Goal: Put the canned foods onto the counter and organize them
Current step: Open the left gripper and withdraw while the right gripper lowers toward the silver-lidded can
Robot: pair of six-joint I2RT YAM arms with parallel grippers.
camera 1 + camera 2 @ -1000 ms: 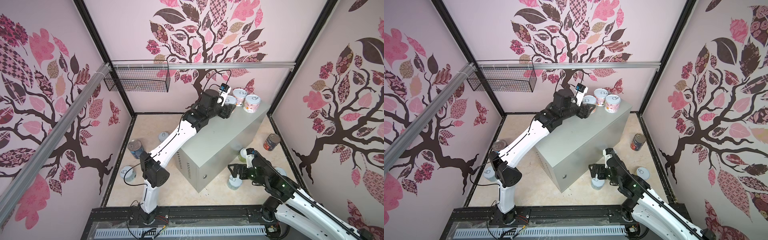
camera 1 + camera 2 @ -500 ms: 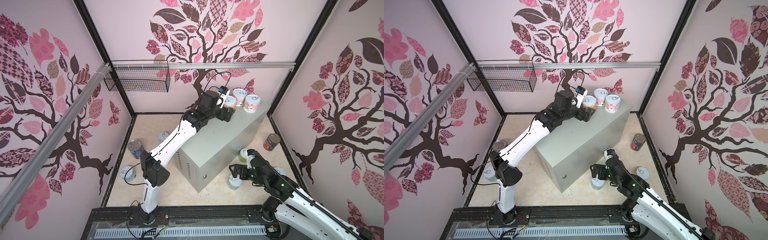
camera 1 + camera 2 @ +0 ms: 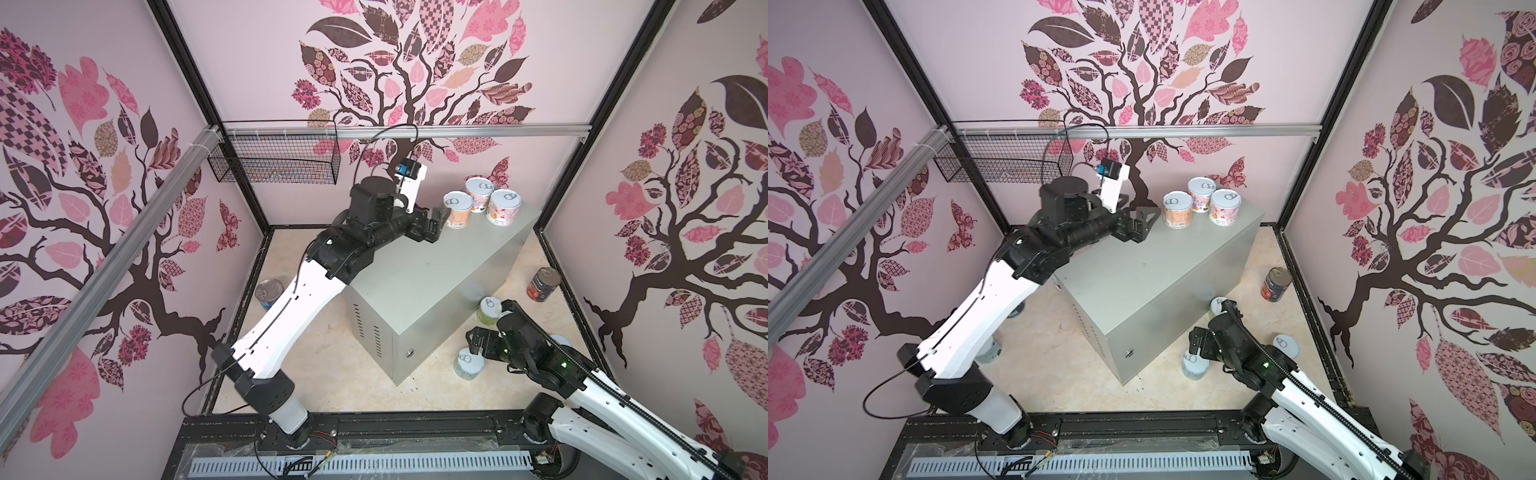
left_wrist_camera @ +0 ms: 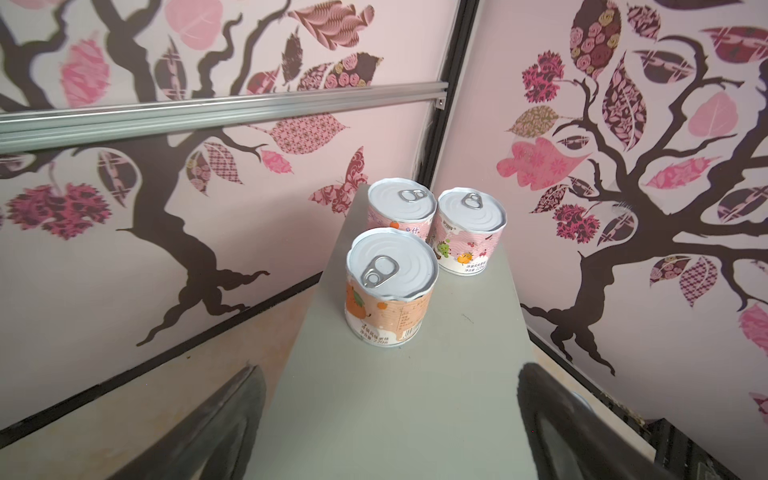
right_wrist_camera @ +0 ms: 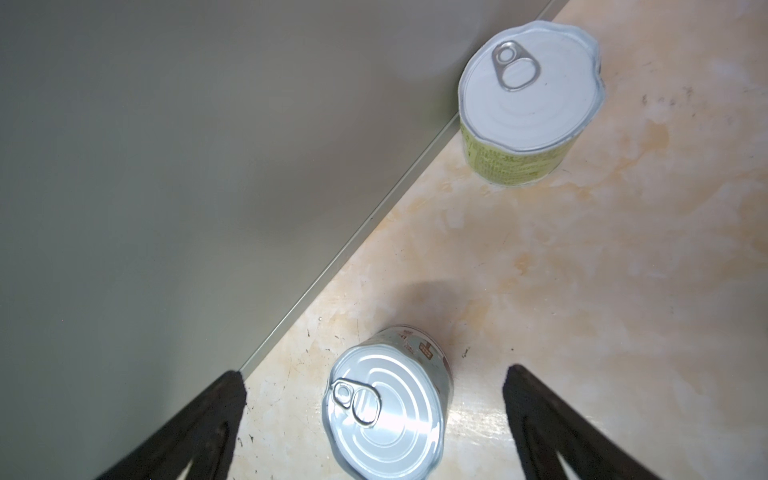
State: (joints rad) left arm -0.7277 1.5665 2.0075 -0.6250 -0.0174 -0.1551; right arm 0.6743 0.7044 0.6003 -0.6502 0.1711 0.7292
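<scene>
The counter (image 3: 415,282) is carrying three short cans (image 3: 480,195) at its far end, and the left gripper (image 3: 438,222) is hovering above its top just beside the orange can (image 3: 458,210), fingers spread and empty. Beside the counter's near corner the right gripper (image 3: 478,343), fingers also spread, is hanging over a silver-topped can (image 3: 468,363). Closing off-centre risks tipping that can against the counter's wall; a careless left-arm swing risks toppling the trio.

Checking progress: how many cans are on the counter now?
3, clustered at the far end of the counter: orange can nearest the left gripper, one pink can behind it, another pink can beside that. None seems hidden.
</scene>
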